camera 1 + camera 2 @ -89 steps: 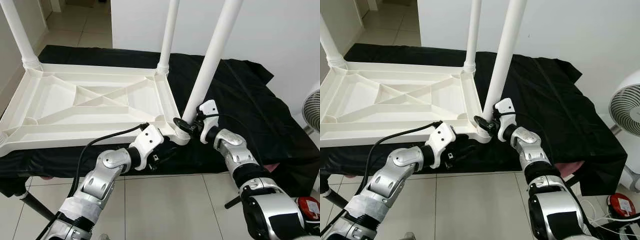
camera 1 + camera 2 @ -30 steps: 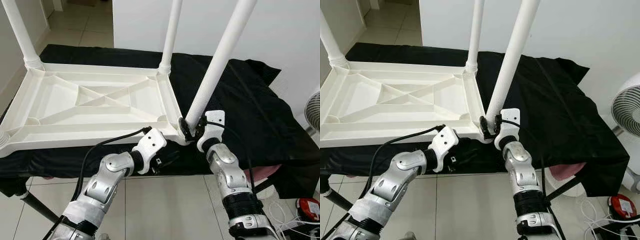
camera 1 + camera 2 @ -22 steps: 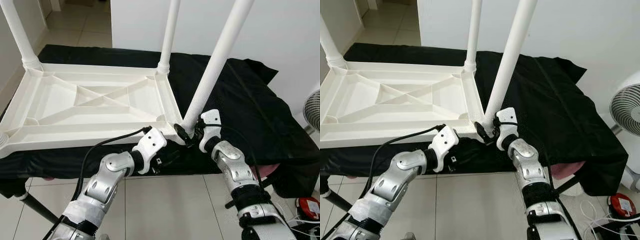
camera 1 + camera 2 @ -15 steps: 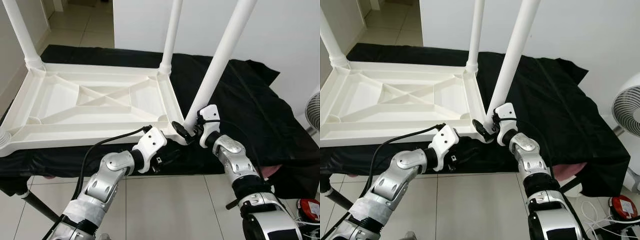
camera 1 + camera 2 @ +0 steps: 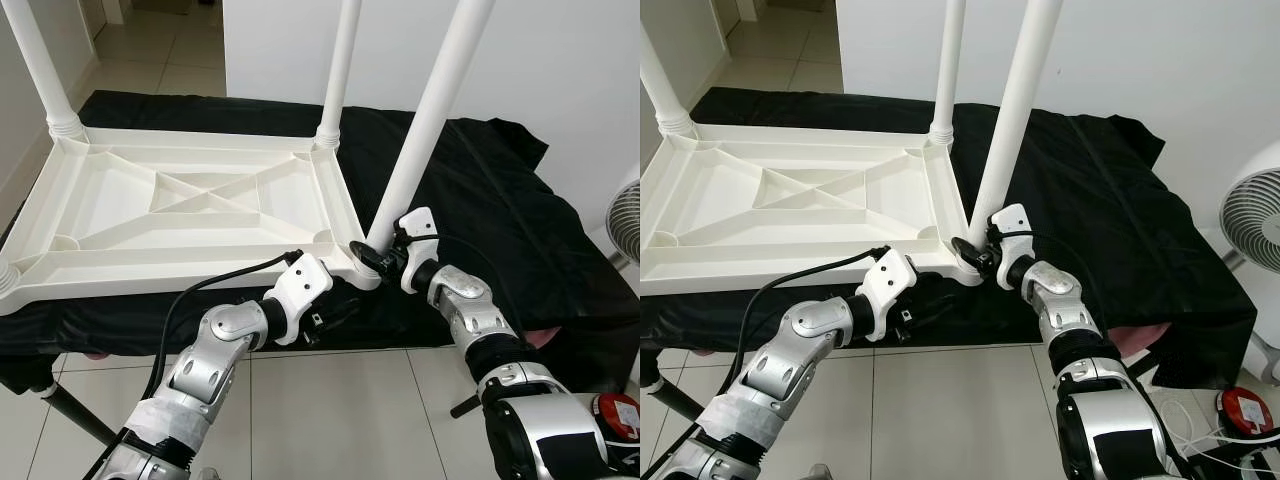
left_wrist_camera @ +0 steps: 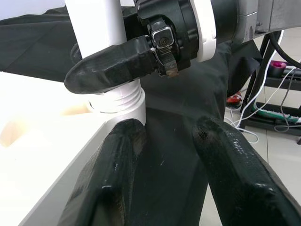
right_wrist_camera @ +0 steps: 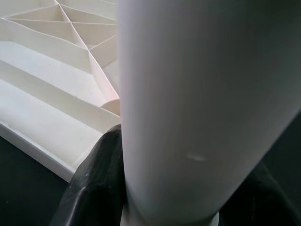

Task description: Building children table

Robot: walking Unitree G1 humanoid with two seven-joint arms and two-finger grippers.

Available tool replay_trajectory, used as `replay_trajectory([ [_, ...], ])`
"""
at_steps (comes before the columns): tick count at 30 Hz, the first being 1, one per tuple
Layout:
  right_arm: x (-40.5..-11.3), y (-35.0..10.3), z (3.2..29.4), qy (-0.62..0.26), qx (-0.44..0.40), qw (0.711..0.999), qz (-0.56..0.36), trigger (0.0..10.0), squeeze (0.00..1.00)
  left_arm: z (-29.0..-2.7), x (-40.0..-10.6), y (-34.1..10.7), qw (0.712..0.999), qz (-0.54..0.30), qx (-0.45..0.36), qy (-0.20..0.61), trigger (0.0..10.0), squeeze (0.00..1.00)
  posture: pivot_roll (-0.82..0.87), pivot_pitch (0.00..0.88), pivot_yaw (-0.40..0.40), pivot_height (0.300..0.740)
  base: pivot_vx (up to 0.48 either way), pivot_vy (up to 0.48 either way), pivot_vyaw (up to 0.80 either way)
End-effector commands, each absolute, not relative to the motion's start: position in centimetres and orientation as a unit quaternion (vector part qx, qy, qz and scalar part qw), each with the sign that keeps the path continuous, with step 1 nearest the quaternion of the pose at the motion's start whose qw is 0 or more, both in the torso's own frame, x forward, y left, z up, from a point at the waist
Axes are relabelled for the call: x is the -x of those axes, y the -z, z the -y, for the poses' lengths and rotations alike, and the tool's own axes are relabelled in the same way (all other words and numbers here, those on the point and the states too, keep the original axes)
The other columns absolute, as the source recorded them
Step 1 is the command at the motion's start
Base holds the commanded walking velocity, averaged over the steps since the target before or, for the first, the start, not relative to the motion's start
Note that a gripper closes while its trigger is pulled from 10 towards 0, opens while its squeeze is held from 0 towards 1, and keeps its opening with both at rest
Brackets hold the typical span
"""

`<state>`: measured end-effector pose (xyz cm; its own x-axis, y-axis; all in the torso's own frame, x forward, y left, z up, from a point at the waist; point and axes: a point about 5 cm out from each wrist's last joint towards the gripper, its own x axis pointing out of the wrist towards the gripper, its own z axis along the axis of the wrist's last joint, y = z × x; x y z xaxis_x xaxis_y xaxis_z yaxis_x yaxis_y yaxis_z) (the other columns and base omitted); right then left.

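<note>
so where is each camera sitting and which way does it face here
Left eye view: on the head, looking forward and down at the upturned white tabletop on black cloth; both silver arms show.
Right eye view: the other head eye, same scene; right gripper closed on the leaning table leg.
Left wrist view: along the left gripper, jaws open at the tabletop corner, facing the right gripper.
Right wrist view: along the right fingers, close on the leg.
Both wrist views share that leg's base.

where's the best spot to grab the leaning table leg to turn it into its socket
Low on the round shaft of the leaning leg, just above its threaded collar at the tabletop corner, probably from the near open side, one finger each side. That is where the right gripper clamps it; higher up, the tilted leg would lever more.
</note>
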<state>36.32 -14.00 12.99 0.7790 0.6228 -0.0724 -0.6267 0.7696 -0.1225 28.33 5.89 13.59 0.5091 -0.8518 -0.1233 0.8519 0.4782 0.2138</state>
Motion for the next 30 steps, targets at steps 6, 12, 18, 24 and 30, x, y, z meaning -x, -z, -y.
replay_trajectory([
  [6,-36.2,-12.0,14.5,-0.317,0.092,0.943,-0.033,10.0,0.0,-5.7,-28.5,-13.9,0.869,0.004,-0.129,0.478,10.0,0.0,0.06,0.0,-0.106,0.74,0.0,0.0,0.0],
  [12,-36.2,-11.4,14.2,-0.267,0.079,0.959,-0.049,10.0,0.0,-5.8,-28.8,-13.9,0.873,0.004,-0.133,0.469,10.0,0.0,0.05,0.003,-0.101,0.74,0.0,0.0,0.0],
  [18,-36.3,-12.1,13.4,-0.19,0.046,0.98,-0.04,10.0,0.0,-5.6,-28.3,-13.6,0.869,0.0,-0.132,0.477,10.0,0.0,0.06,0.005,-0.115,0.74,0.0,0.0,0.0],
  [24,-35.5,-12.5,12.6,-0.11,0.016,0.994,-0.023,10.0,0.0,-5.9,-28.4,-13.6,0.872,-0.001,-0.131,0.472,10.0,0.0,0.06,0.005,-0.116,0.74,0.0,0.0,0.0],
  [30,-34.1,-12.2,12.3,0.016,-0.006,1.0,-0.017,10.0,0.0,-6.1,-28.6,-13.6,0.873,-0.002,-0.132,0.469,10.0,0.0,0.06,0.001,-0.115,0.74,0.0,0.0,0.0],
])
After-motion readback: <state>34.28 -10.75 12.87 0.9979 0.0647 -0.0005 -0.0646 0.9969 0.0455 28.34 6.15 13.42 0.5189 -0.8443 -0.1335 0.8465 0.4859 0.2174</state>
